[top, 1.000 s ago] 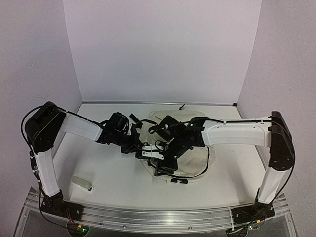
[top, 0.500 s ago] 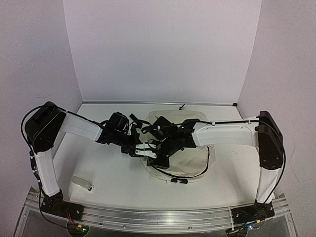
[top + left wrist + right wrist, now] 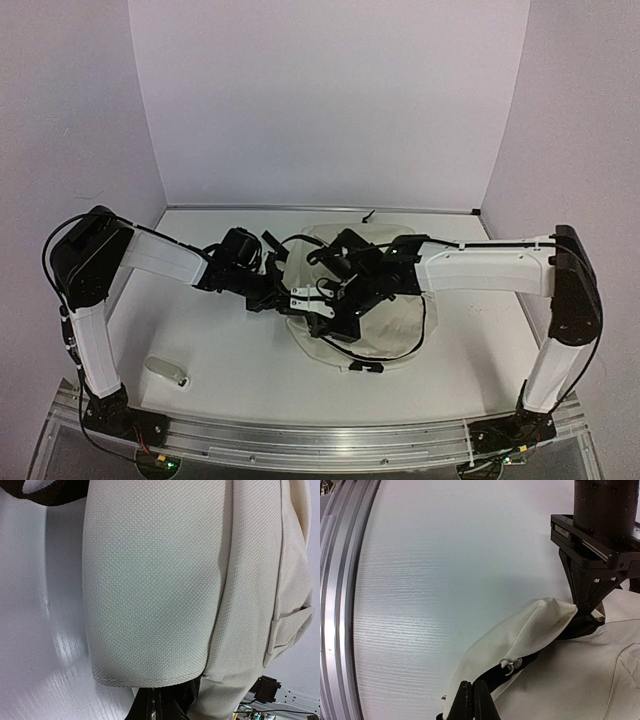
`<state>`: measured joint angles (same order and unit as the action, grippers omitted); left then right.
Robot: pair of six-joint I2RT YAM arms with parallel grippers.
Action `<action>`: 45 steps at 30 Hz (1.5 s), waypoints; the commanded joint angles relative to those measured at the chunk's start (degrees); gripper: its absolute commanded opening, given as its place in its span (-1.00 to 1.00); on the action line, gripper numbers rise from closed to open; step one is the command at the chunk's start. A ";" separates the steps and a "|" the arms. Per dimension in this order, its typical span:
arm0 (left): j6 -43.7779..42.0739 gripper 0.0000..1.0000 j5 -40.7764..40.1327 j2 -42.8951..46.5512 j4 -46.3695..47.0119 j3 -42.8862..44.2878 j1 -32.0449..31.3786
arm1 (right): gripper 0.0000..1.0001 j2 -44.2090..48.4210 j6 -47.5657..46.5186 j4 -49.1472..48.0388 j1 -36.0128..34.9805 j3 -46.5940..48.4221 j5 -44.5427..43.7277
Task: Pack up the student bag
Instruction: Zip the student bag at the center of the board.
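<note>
Right fingers [image 3: 465,705] closer; limp student bag [image 3: 400,325]

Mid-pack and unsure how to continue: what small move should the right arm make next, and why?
Probably draw the right pincer slowly away from the left pincer to spread the flap open. Both look shut on the cream edge of the student bag, with the zipper pull lying between them.

Close in on the student bag [image 3: 150,580], matt cream cloth in a fine pebbly weave, its black webbing strap [image 3: 45,492] duller (and coarser), lying on a faintly glossy, fine-grained white table [image 3: 445,580] edged by a brushed metal rail [image 3: 340,605].
</note>
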<state>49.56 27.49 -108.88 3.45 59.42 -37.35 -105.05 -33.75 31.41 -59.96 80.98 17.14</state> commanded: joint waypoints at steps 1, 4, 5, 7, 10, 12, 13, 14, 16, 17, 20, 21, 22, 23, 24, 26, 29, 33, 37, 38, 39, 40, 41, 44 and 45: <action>0.16 -1.00 -3.25 -1.08 -0.62 0.66 1.03 | -1.00 4.10 0.96 6.17 -0.78 -1.54 6.84; 0.10 -1.00 -2.95 -1.03 -0.37 0.70 1.05 | -1.00 3.89 0.43 7.67 -0.78 -1.22 8.07; 0.10 -0.99 -2.96 -0.71 -0.05 0.38 1.06 | -1.00 3.88 0.25 8.41 -0.78 -1.15 8.73; -0.16 -0.99 -2.48 0.29 1.03 -0.44 1.06 | -1.00 4.02 0.42 8.83 -0.78 -1.33 8.94; -1.57 -1.00 0.13 2.79 5.63 -3.51 1.00 | -1.00 3.95 1.49 8.75 -0.39 -0.62 7.34; -2.12 -1.00 0.12 5.89 8.06 -5.99 0.96 | -1.00 3.63 3.15 8.68 0.71 1.57 7.91; -2.88 -0.99 -0.15 7.19 8.31 -7.06 0.96 | -1.00 3.35 4.17 8.62 1.46 3.07 8.75; -3.70 -0.99 -0.32 8.89 8.35 -7.89 0.98 | -1.00 3.08 5.54 8.43 2.40 4.39 10.13; -5.25 -0.92 -0.27 12.12 8.30 -9.71 0.96 | -1.00 2.00 8.54 8.08 4.11 7.57 12.39; -6.02 -0.84 -0.11 13.76 8.39 -10.60 0.96 | -1.00 1.28 10.00 8.03 4.80 8.74 13.30; -7.82 -0.43 0.20 18.34 9.52 -13.64 0.95 | -1.00 -0.77 13.47 7.98 6.57 11.47 15.69; -8.33 -0.30 0.33 19.96 10.46 -14.94 0.96 | -1.00 -1.24 14.21 7.95 6.98 11.79 16.33; -9.19 -0.17 0.42 21.44 10.98 -15.68 0.96 | -1.00 -1.65 14.77 7.92 7.41 11.88 16.90; -10.43 -0.06 0.73 22.69 10.90 -16.33 0.96 | -1.00 -1.92 15.13 7.91 7.67 11.77 17.18; -12.16 0.02 1.07 23.98 10.36 -16.81 0.95 | -1.00 -2.08 15.42 7.94 7.82 11.49 17.36; -16.35 0.14 1.64 26.63 8.37 -17.02 0.89 | -1.00 -2.37 16.01 8.02 8.09 10.63 18.17; -24.89 0.18 2.78 28.56 3.54 -15.73 0.88 | -1.00 -2.70 17.05 8.04 8.19 8.31 21.08; -34.01 0.18 4.44 32.20 2.61 -17.58 0.70 | -1.00 -4.16 18.90 7.96 8.32 5.33 22.20; -40.63 0.20 3.49 36.27 5.15 -21.49 -0.04 | -1.00 -6.53 21.18 6.96 10.68 6.29 21.02; -41.40 0.20 2.74 36.63 5.98 -22.08 -0.34 | -1.00 -7.22 21.97 6.49 11.52 7.02 20.54; -42.07 0.20 1.35 36.60 6.38 -22.36 -0.76 | -1.00 -8.12 22.93 6.09 12.43 7.91 19.89; -43.30 0.20 -0.07 36.28 6.15 -22.21 -1.53 | -1.00 -8.87 23.72 5.73 13.42 8.94 19.29; -45.07 0.20 -2.51 35.76 5.41 -21.56 -2.83 | -1.00 -9.81 24.48 5.57 13.98 9.66 19.10; -52.36 0.17 -8.63 31.78 -0.34 -17.17 -8.23 | -1.00 -12.36 26.25 5.68 14.56 11.55 18.37; -53.55 0.14 -9.54 30.45 -1.65 -15.81 -9.23 | -1.00 -13.22 26.86 5.68 14.50 11.57 18.50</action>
<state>6.88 25.30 -74.47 6.42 38.00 -41.42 -115.66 -10.67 38.62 -46.41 89.24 37.17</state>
